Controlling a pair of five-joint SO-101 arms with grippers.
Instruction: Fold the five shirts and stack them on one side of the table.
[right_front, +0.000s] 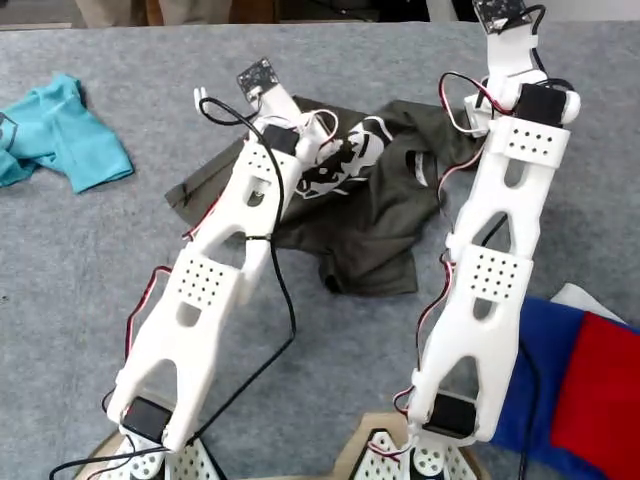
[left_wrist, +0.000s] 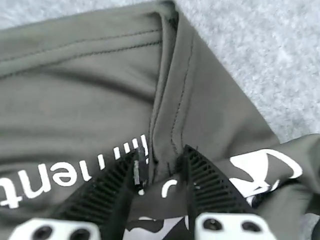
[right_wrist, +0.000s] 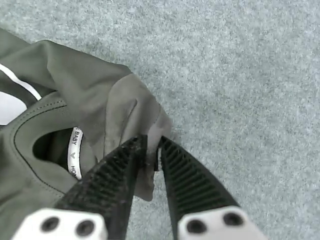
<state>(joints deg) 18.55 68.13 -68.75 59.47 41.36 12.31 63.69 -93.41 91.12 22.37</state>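
Note:
An olive shirt (right_front: 372, 222) with a white print lies crumpled in the middle of the grey table. My left gripper (left_wrist: 160, 161) is closing on a raised fold of it beside the white lettering, and in the high view it sits over the print (right_front: 312, 150). The right gripper (right_wrist: 152, 146) is shut on the shirt's edge (right_wrist: 135, 115) next to the collar and its label, at the shirt's far right corner (right_front: 472, 118). A teal shirt (right_front: 62, 132) lies loose at the far left.
Folded blue (right_front: 548, 350) and red (right_front: 602, 392) shirts lie at the near right, with a white piece (right_front: 580, 296) behind them. Bare grey table (right_front: 90, 260) spreads left of the olive shirt. Black cables hang along both arms.

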